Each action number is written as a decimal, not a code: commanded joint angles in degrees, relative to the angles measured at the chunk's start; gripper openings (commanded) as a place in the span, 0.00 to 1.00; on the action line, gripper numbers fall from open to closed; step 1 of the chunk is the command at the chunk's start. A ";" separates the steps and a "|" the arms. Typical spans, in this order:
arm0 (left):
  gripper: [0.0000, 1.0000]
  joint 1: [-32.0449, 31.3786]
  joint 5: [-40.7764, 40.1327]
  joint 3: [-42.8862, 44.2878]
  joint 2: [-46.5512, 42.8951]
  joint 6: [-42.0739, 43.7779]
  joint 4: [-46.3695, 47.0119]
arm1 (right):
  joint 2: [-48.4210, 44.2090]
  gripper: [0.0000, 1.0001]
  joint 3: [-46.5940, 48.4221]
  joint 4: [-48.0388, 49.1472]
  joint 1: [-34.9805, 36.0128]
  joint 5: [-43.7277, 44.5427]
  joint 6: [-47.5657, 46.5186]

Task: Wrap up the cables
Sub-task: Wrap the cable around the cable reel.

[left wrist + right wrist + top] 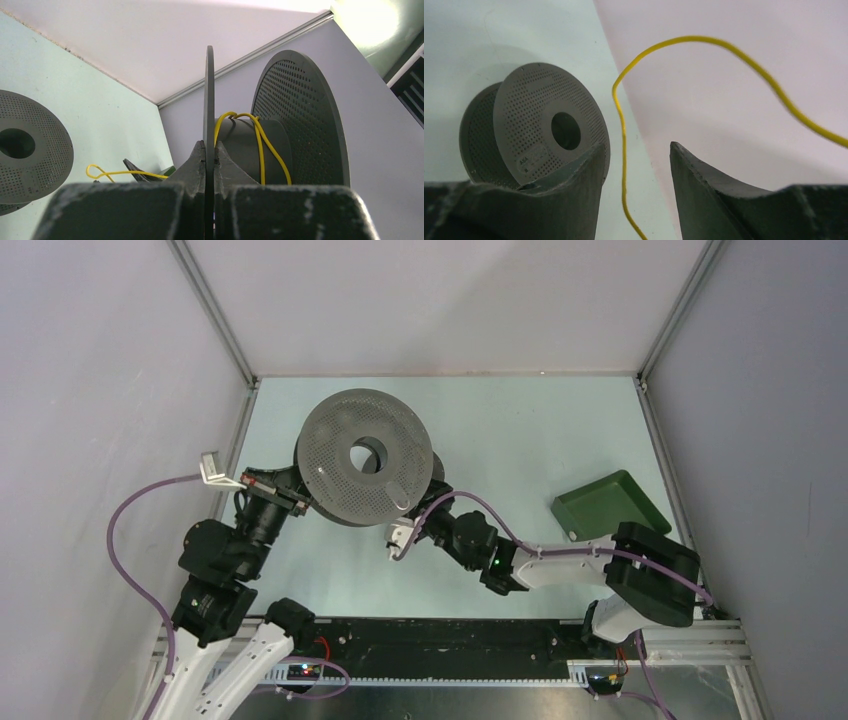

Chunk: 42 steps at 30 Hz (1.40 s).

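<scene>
Yellow cable (620,120) strung through the gap between the right gripper (636,150) fingers, second spool (549,130) ahead-left of it, wall (724,100) ahead-right, held spool (300,115) filling the left gripper's (210,152) front, bare table (100,115) to its left.

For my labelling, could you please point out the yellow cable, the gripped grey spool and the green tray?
yellow cable (623,160), right wrist view, on its upright stretch.
grey spool (330,468), top external view, on its perforated flange.
green tray (608,502), top external view, on its bare floor.

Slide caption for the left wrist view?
Left hand pinches dark grey perforated spool by its rim; thin yellow cable loops its hub.
</scene>
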 commanded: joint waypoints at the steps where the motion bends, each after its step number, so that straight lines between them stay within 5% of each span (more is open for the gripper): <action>1: 0.00 0.34 -1.31 1.03 -0.24 -2.14 5.05 | 1.90 0.54 2.32 0.60 -2.02 0.64 -1.39; 8: 0.00 0.37 -1.40 -0.14 -0.27 -3.03 5.00 | 1.28 0.38 2.57 -4.66 -3.99 -1.17 2.14; 13: 0.00 0.37 -1.53 -0.20 -0.49 -2.86 5.01 | 1.06 0.01 2.46 -6.64 -3.86 0.15 3.40; 21: 0.00 0.33 -3.12 -0.14 1.11 4.98 5.18 | -5.87 0.00 1.27 -18.64 0.65 -5.47 8.05; 33: 0.00 0.26 -3.31 -0.41 8.17 37.47 3.60 | -19.74 0.00 8.92 -38.16 12.31 -15.20 11.70; 42: 0.00 -4.60 -2.97 0.22 12.93 54.87 -2.06 | -22.56 0.00 19.38 -39.28 6.74 -26.65 17.92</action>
